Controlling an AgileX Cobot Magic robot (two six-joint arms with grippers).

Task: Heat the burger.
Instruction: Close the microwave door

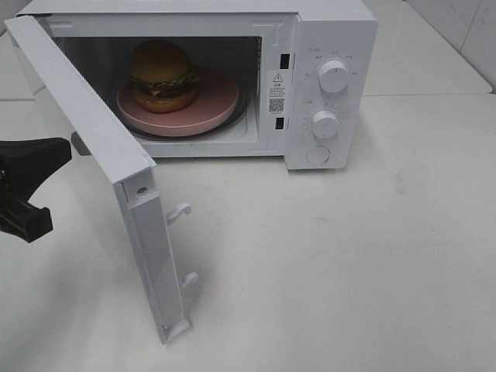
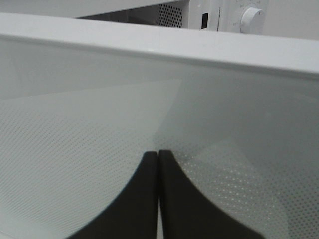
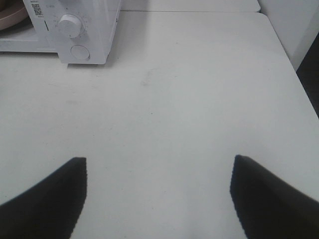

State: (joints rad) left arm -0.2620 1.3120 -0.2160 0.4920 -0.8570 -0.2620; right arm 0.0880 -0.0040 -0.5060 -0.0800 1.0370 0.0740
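Bright, even overhead light is spread over the white table (image 1: 349,271) — a soft shadow is thrown from the microwave door (image 1: 93,116) toward seven o'clock, the cavity (image 1: 225,54) is left dimmer, and pale reflections are seen in the door's glass.

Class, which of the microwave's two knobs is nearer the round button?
The lower knob, directly above the button; the upper knob sits farther up.

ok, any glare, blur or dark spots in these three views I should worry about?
Exterior high: soft even light, the burger inside the microwave clearly lit, faint shadow beside the door on the table. Left wrist: pale reflections across the door's dotted window; left fingers pure black silhouettes. Right wrist: sharp, table bright, right fingers equally featureless.
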